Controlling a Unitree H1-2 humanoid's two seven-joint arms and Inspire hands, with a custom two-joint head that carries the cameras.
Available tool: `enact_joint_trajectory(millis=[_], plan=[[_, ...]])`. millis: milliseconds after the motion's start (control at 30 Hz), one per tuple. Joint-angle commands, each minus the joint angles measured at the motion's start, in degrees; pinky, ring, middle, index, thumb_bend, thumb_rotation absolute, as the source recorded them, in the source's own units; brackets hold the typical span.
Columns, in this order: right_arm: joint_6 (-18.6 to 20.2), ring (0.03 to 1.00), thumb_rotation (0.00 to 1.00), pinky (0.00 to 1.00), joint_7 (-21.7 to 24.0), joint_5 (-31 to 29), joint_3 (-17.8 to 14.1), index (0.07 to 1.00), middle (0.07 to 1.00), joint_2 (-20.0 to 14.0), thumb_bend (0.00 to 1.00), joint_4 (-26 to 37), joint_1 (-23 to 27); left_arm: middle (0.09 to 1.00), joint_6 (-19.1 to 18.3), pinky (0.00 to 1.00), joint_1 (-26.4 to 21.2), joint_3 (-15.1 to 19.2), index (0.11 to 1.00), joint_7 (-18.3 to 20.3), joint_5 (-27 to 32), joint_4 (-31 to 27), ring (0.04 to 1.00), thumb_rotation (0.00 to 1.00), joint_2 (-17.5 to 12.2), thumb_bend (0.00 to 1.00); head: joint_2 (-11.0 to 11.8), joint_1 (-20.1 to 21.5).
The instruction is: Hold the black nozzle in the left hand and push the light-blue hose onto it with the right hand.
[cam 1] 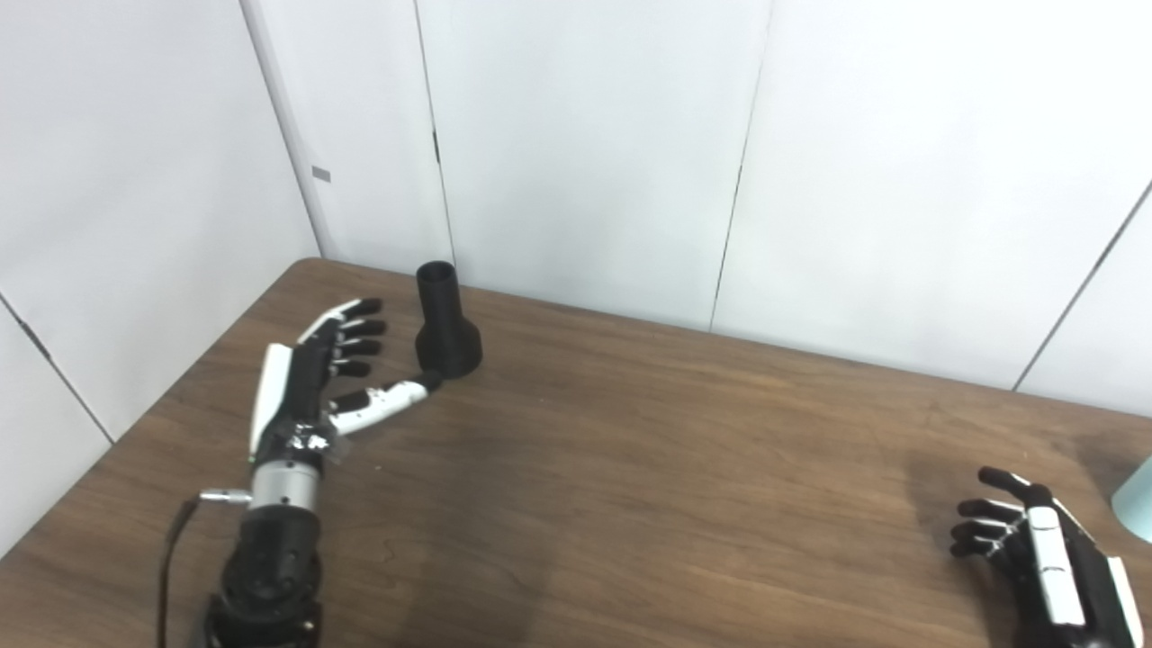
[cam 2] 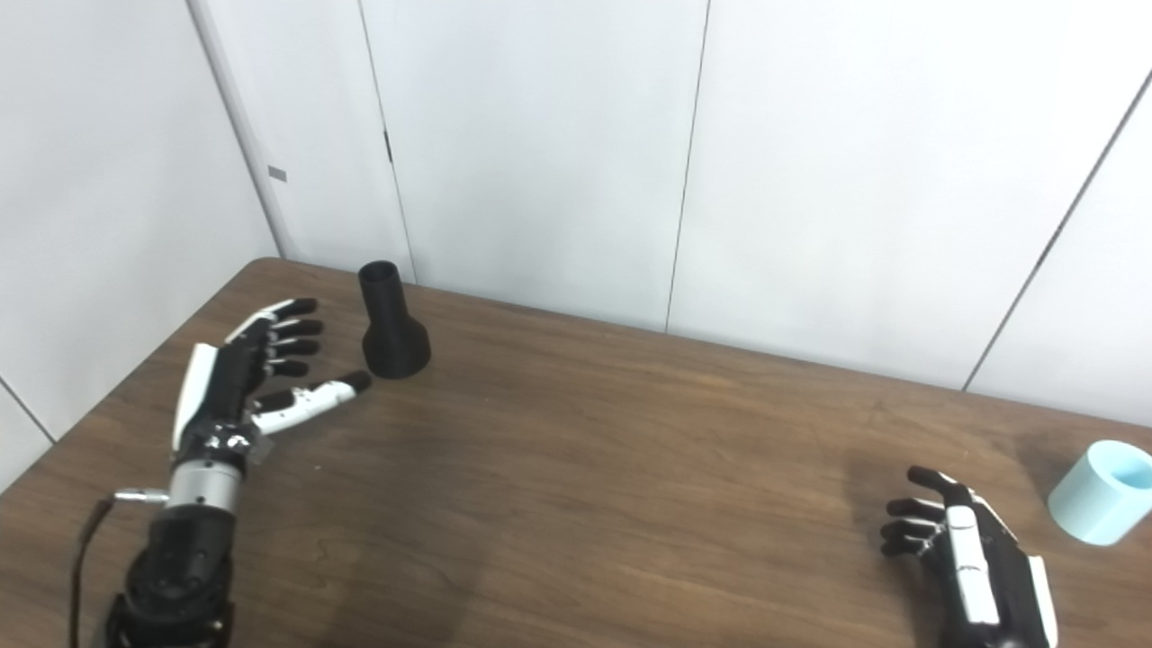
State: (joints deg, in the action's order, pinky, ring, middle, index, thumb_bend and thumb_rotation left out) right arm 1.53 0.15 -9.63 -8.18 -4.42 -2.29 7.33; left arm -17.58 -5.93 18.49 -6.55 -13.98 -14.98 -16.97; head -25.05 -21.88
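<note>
The black nozzle point(cam 1: 445, 322) stands upright on its flared base at the far left of the worktop point(cam 1: 630, 468), narrow open neck pointing up, close to the back edge where the white wall panels point(cam 1: 585, 153) meet the wood. My left hand point(cam 1: 328, 378) sits just beside it on the near-left side, palm turned toward the nozzle, fingers point(cam 1: 360, 337) stretched out and spread, holding nothing. My thumb tip reaches the foot of the flared base; in the left eye view it looks to be touching, in the right eye view a thin gap seems to show, so I cannot tell contact for certain. The light-blue hose point(cam 2: 1102, 493), a short stubby tube piece, stands upright near the right edge of the worktop, open end facing up; the left eye view cuts off all but a sliver of it. My right hand point(cam 2: 963, 549) hovers low at the near right, back of the hand facing right, fingers loosely curled and apart, empty, near the hose but clearly apart from it on its left. Between my two hands the brown wood runs bare across the whole middle. The left corner of the worktop lies just behind the nozzle.
</note>
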Motion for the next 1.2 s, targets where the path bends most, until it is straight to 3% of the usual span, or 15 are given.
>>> enact_joint_trajectory(millis=[0, 133, 267, 433, 600, 667, 767, 867, 1000, 1167], plan=[[0.1, 0.421, 0.66, 0.35, 0.3, -0.3, 0.1, 0.652, 0.505, 0.0, 0.22, 0.9, 0.2, 0.751, 1.6, 0.64, -2.9, 1.0, 0.773, -1.5, -0.2, 0.1, 0.720, 0.17, -2.1, 0.91, -0.1, -0.1], [0.1, 0.425, 0.65, 0.35, 0.4, -0.8, 0.0, 0.646, 0.502, 0.1, 0.23, 0.9, 0.3, 0.758, 2.3, 0.65, -4.5, 1.9, 0.760, -2.6, -1.1, 2.2, 0.723, 0.15, -4.0, 0.92, -0.1, 0.0], [0.7, 0.424, 0.62, 0.35, 0.0, -0.8, -0.1, 0.642, 0.500, 0.3, 0.23, 1.0, 0.4, 0.763, -0.1, 0.66, -5.8, 0.7, 0.774, -1.5, -3.1, 3.1, 0.731, 0.16, -6.9, 0.92, -0.1, 0.1], [0.8, 0.415, 0.65, 0.34, 0.2, -0.8, -0.1, 0.631, 0.489, 0.3, 0.23, 1.3, 0.2, 0.778, -1.8, 0.65, -8.0, -2.7, 0.768, 0.6, -6.4, 6.8, 0.725, 0.15, -11.0, 0.96, -0.3, 0.4], [0.9, 0.413, 0.69, 0.34, -0.1, -0.3, 0.1, 0.633, 0.482, 0.4, 0.25, 1.7, 0.0, 0.826, -2.0, 0.77, -9.9, -7.1, 0.794, 1.1, -10.0, 10.2, 0.827, 0.17, -12.9, 1.00, -0.5, 0.5], [1.2, 0.408, 0.69, 0.34, -0.3, -0.2, 0.1, 0.629, 0.476, 0.6, 0.25, 2.0, 0.0, 0.876, -2.8, 0.83, -10.6, -9.4, 0.831, 2.7, -11.8, 11.0, 0.895, 0.20, -14.3, 1.00, -0.5, 0.6], [1.1, 0.407, 0.70, 0.34, -0.2, -0.1, 0.2, 0.631, 0.474, 0.6, 0.25, 2.0, -0.1, 0.914, -6.4, 0.78, -12.1, -13.1, 0.888, 7.5, -14.1, 11.6, 0.900, 0.27, -16.7, 1.00, -0.4, 0.7], [0.7, 0.404, 0.71, 0.34, 0.0, -0.2, 0.3, 0.629, 0.469, 0.7, 0.23, 2.0, -0.2, 0.966, -7.3, 0.87, -13.5, -16.4, 0.958, 11.7, -15.1, 13.3, 0.947, 0.33, -19.0, 1.00, -0.4, 0.9], [1.1, 0.407, 0.70, 0.34, -0.3, 0.1, 0.4, 0.625, 0.469, 0.8, 0.23, 2.6, -0.4, 0.966, -6.3, 0.98, -15.7, -18.9, 0.969, 12.0, -16.1, 16.8, 0.964, 0.35, -19.4, 1.00, -0.7, 1.1], [1.6, 0.418, 0.70, 0.36, -0.2, 0.0, 0.4, 0.633, 0.478, 0.8, 0.22, 2.9, -0.6, 0.987, -6.9, 1.00, -17.8, -20.4, 0.973, 11.9, -16.7, 18.8, 0.996, 0.32, -18.7, 1.00, -0.7, 1.1]])
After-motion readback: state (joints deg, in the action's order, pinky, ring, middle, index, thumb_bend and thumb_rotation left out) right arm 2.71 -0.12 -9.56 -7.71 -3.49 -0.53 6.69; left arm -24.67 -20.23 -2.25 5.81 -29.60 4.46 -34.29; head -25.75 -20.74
